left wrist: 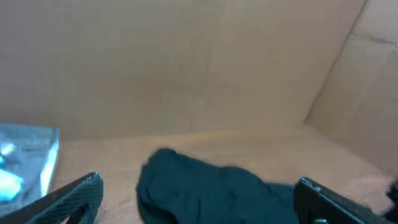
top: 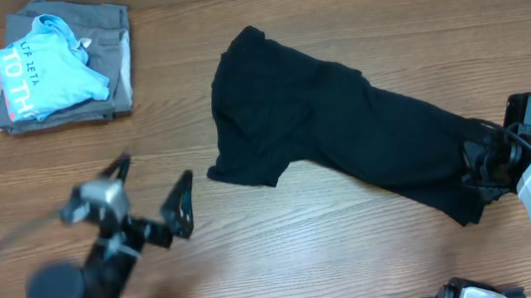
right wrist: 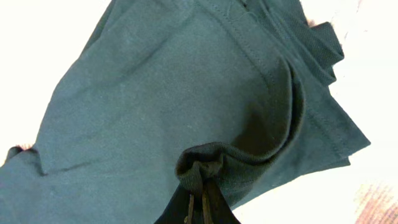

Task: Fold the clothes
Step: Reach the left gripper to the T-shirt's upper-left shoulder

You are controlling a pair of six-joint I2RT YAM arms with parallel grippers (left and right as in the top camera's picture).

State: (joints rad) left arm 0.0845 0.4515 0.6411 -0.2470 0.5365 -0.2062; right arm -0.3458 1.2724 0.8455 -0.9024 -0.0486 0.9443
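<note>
Overhead view is showing a black T-shirt lying crumpled and stretching diagonally across a wooden table. The right gripper is sitting at the shirt's lower right end, its jaws pinching closed on a bunch of the fabric. The left gripper is hovering left of the shirt, near but not touching it, its jaws spreading wide and holding nothing. Well to the upper left of the shirt, a light blue shirt with pink-white lettering is resting on a grey folded garment.

Right wrist view is giving what the overhead cannot: a ridge of hem bunching at the closed fingertips, with seams and folds fanning away.

Left wrist view is looking low across the table between the 2 wide fingers, with the shirt lying ahead and a beige wall standing behind it.
</note>
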